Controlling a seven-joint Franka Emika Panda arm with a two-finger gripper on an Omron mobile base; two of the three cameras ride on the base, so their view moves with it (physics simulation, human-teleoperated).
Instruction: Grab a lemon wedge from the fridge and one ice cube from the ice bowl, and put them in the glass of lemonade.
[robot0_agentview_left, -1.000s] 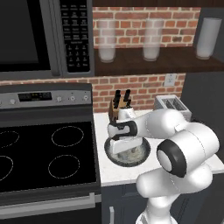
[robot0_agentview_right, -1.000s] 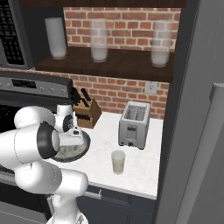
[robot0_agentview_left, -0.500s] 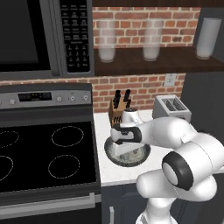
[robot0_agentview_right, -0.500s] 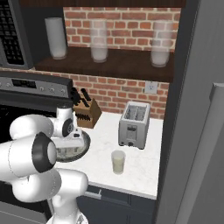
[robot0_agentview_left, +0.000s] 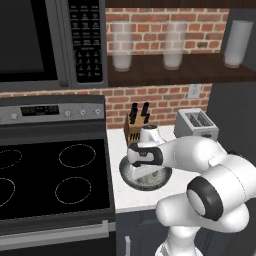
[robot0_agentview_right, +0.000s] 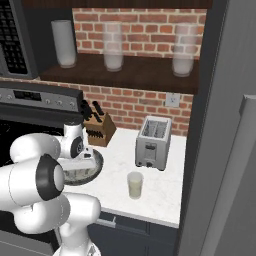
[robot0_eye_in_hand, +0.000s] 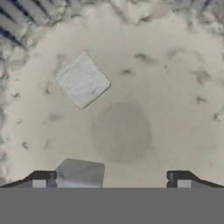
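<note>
**Over the ice bowl, jaws wide**

While the arm reaches low over the counter, the gripper (robot0_eye_in_hand: 111, 177) hangs inside the ice bowl (robot0_agentview_left: 131, 179), jaws spread well apart with an ice cube between them. From the hand view, the bowl's inside is pale, sandy and speckled with small dark flecks, with a faint round patch at its middle. One ice cube (robot0_eye_in_hand: 82, 80) lies there, a flat-topped, whitish-grey square turned on its corner. A second ice cube (robot0_eye_in_hand: 80, 173) sits just beside the left fingertip, paler grey and partly cut off. From the right base view, the bowl (robot0_agentview_right: 94, 169) is a wide, shallow dark dish on the white counter (robot0_agentview_right: 160, 185), in front of the knife block (robot0_agentview_right: 98, 129). The glass of lemonade (robot0_agentview_right: 134, 185), a small clear tumbler of pale yellowish liquid, stands near the toaster (robot0_agentview_right: 152, 143).
</note>
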